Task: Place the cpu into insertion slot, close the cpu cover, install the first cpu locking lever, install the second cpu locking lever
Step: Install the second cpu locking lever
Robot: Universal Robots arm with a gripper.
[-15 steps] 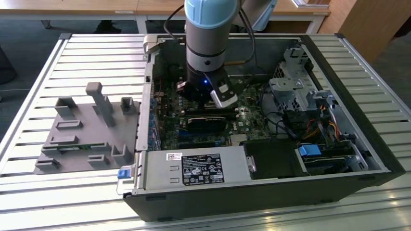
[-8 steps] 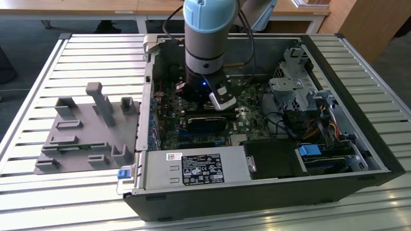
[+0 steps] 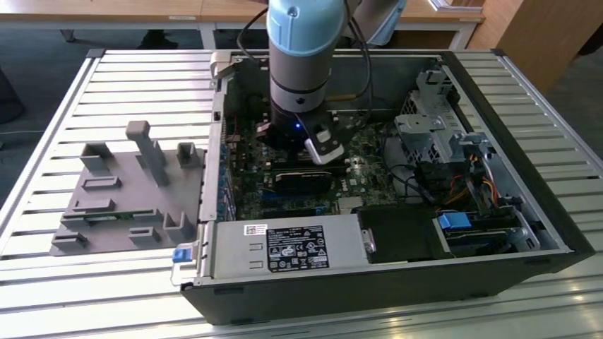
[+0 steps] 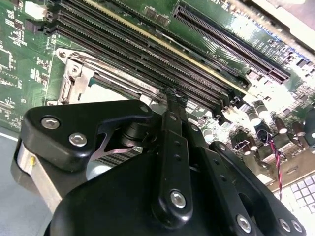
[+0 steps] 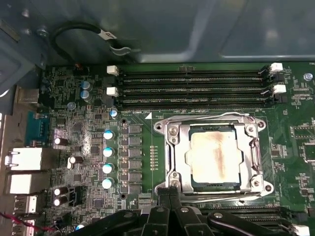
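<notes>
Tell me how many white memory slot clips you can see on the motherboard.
4 in the first wrist view: two stacked at one end of the memory slots, at and, two at the other, at and. Others may be hidden.

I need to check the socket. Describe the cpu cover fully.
The cpu cover is a thin silvery metal frame with a square opening. In the first wrist view it lies flat and closed over the cpu, whose dull bronze top shows through. Wire levers run along its edges. The end effector sits at its near edge.

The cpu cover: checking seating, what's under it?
Under the cpu cover, the cpu shows through its square opening; the chip's edges and the socket are covered by the frame.
</notes>
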